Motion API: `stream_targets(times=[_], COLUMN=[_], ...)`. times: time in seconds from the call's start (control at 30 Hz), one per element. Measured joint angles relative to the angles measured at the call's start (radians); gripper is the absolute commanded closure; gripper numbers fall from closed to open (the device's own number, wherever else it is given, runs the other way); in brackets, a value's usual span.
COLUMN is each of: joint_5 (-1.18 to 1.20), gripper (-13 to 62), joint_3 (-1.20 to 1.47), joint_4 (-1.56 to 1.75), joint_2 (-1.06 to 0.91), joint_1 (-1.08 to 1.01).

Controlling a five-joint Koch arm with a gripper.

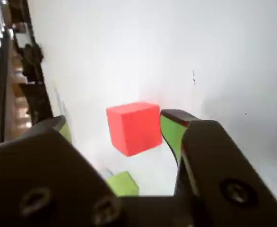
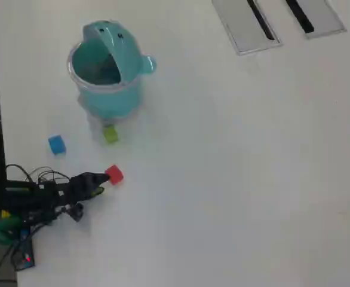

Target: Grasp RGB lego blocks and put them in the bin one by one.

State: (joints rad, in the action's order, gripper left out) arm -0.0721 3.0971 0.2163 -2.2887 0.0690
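While small red plastic cube [image 1: 134,127] sits just beyond black gripper [image 1: 114,126] fingers, jaws spread wide — light-teal round lidded bin [image 2: 106,75] far off, overhead view.

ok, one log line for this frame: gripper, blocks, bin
gripper: open, at red block, not closed on it | blue block, yellow-green block: on table | bin: no block visible inside

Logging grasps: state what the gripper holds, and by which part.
Nothing is held. The gripper is open, the red block sitting on the table just ahead of its fingers, not clamped.
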Motion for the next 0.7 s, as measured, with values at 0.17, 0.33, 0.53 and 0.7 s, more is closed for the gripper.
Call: stream_targets(times=[0.17,0.33,0.53,0.7], joint_5=[-0.008,-0.008,-0.037,-0.146], gripper=[15.3,15.3,16.4,16.5], joint_3=[0.000,0.000,0.000,0.000], joint_4=[0.000,0.006,0.063,0.069], joint_2=[0.000,0.000,0.000,0.000], joint_1=[-0.005,-0.006,-0.015,-0.009])
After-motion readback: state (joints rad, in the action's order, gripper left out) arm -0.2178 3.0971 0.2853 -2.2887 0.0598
